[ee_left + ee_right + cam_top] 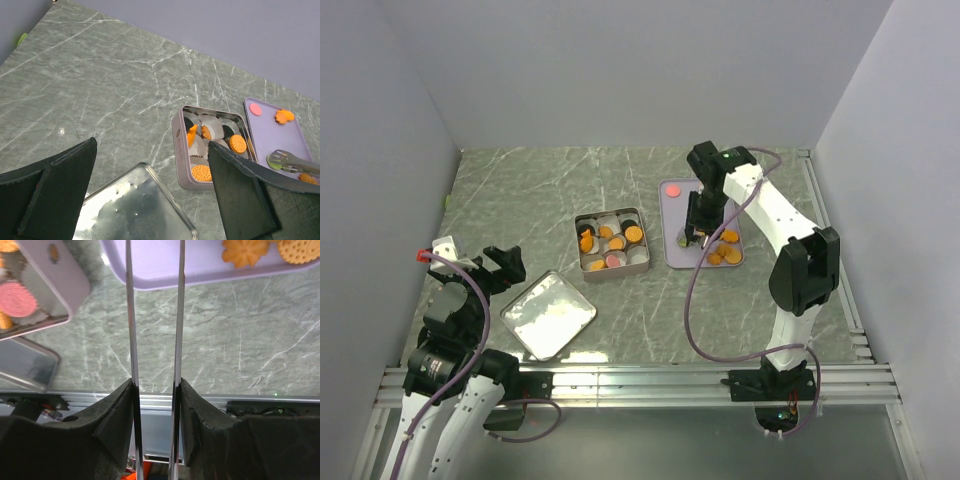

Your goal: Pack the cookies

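Two jaws of the left gripper [502, 262] stand wide apart, holding nothing, beside the loose lid [548, 313] on the table [520, 190]. Next comes the tin [582, 262], partly filled with cookies [633, 234]. Farther right, the right gripper [155, 390] is clamped on thin metal tongs [179, 315] over the lavender tray [272, 135] — the orange cookies there lie to one side of the tips, not between them. Such slim blades could let a flat cookie slip out, or flick it off the tray.

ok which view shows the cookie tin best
Top external: the whole tin, every compartment from above. Left wrist shows it slanted, its near corner behind a finger. Right wrist catches one corner with a pink cookie.
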You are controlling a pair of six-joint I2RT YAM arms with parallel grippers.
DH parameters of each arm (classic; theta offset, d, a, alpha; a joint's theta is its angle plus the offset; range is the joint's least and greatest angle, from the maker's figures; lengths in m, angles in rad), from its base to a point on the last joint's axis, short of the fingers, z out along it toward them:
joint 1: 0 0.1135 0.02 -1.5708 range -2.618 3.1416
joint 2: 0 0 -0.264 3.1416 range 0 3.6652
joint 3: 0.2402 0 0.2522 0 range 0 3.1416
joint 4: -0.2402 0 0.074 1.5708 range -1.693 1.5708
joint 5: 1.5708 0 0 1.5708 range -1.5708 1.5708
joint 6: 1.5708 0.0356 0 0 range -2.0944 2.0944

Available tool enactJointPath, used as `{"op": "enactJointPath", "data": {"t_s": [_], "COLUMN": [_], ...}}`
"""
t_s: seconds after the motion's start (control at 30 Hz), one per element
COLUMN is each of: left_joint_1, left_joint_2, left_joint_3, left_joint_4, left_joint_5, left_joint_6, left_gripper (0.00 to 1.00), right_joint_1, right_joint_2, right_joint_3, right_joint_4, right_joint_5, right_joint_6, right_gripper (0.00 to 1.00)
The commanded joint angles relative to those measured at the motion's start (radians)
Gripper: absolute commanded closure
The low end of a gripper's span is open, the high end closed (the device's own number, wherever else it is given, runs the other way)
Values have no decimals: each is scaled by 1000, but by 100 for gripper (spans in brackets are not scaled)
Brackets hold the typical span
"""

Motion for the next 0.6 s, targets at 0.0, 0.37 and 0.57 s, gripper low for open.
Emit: {"op": "enactJointPath", "data": {"t_s": [0.0,0.37,0.57], "left_joint_1": [-1,-1,-1], "left_joint_2": [8,14,12], "left_joint_3": [0,0,0], "left_joint_4": [41,43,43], "left_joint_5": [9,17,17], "left_joint_6": [11,14,12], "left_gripper": [1,1,1], "right_joint_1": [-6,11,81], "right_joint_2": [0,-34,-84], "right_joint_3": [122,274,245], "right_joint_4": [-39,-73,-41], "right_joint_5": [7,-126,-191], "right_joint_6": [4,44,84], "right_gripper": [60,60,60]}}
